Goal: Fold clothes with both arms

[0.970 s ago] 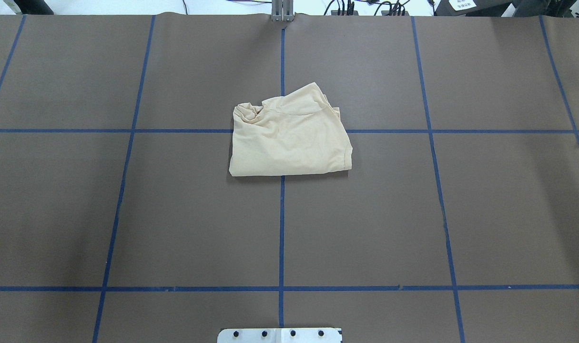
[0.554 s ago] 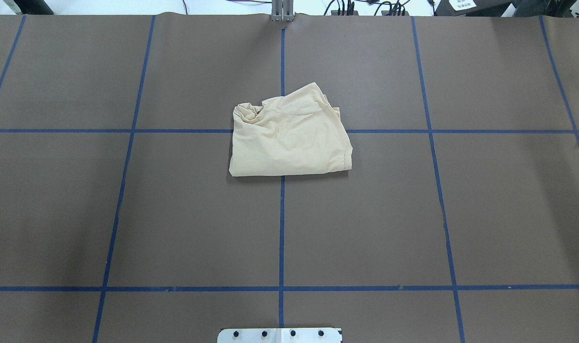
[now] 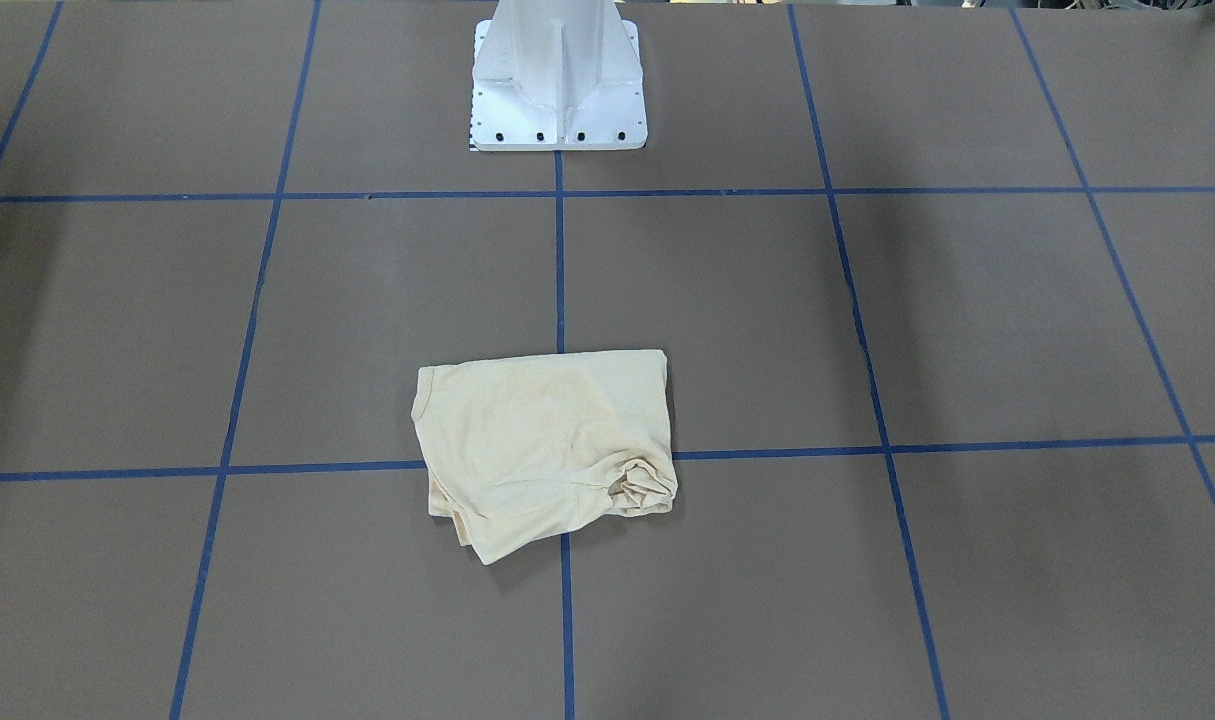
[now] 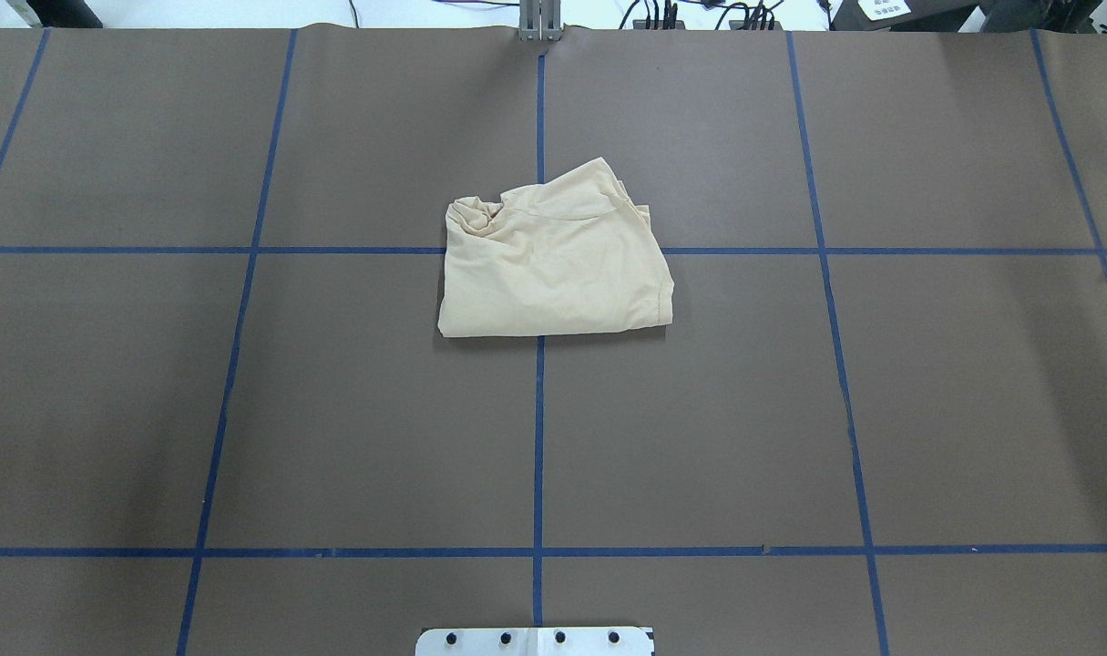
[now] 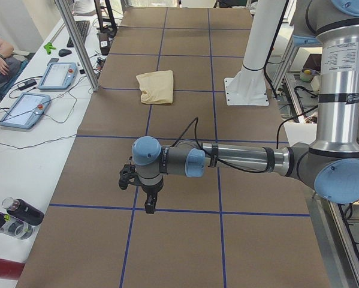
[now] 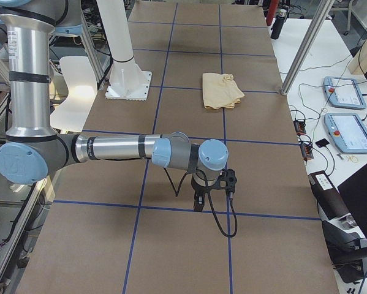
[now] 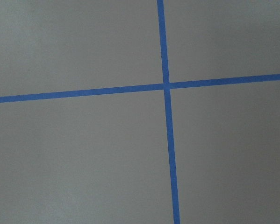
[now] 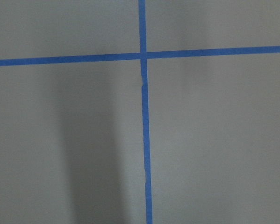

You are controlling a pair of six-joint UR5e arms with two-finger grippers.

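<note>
One pale cream-yellow T-shirt (image 4: pixel 553 264) of thin fabric lies folded into a compact, roughly rectangular packet on the brown paper-covered table (image 4: pixel 790 410). It sits straight out in front of the white metal pedestal base (image 4: pixel 535 640), well apart from it. The packet covers the blue tape line (image 4: pixel 538 437) that runs out from the middle of the base, at the point where a cross line meets it. Its edge nearest the base is straight and flat. The side away from the base is looser, with a bunched, wrinkled knot of cloth at the corner towards the base's left and a flap poking out past it.

Two grey metallic tubular arms with light blue joint caps stretch out low and level over the table, one to each side of the base. The left arm (image 5: pixel 239 159) ends in the black left gripper (image 5: pixel 148 204), which points down at a crossing of tape lines. The right arm (image 6: pixel 116 149) carries the black right gripper (image 6: pixel 198 202) in the same pose on the base's other side. Both grippers are well apart from the T-shirt. They appear only small in the side views, so I cannot tell how far either is spread. Each wrist view shows only brown paper and crossed tape.
</note>
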